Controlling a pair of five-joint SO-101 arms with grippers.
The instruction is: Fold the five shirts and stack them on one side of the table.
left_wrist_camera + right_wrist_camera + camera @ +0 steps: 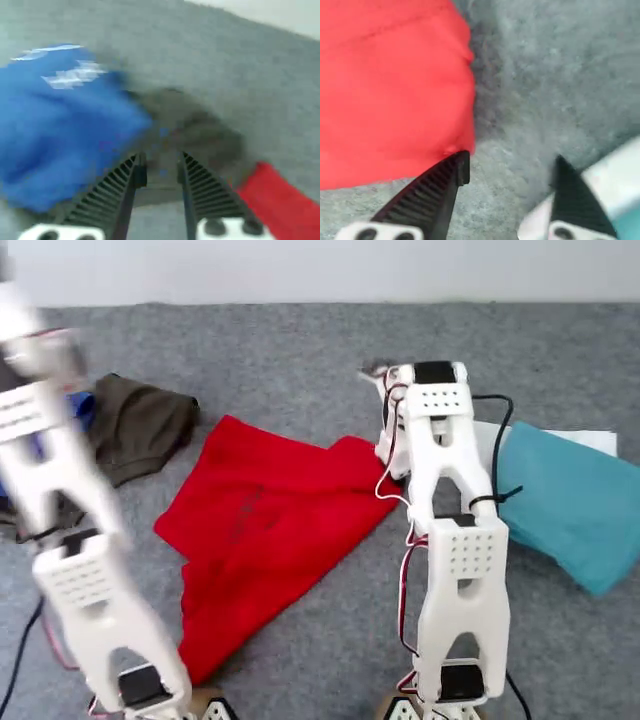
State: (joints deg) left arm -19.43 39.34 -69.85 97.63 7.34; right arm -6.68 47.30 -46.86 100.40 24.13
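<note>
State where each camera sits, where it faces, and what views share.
High view: above the table, looking down; left arm, right arm show.
Left wrist view: on the left arm, facing the blue shirt; left gripper shows.
Right wrist view: on the right arm, facing the table; right gripper shows.
All share the red shirt.

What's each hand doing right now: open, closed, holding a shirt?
Left hand: open by a narrow gap, holding nothing.
Right hand: open wide, holding nothing, beside the red shirt.
</note>
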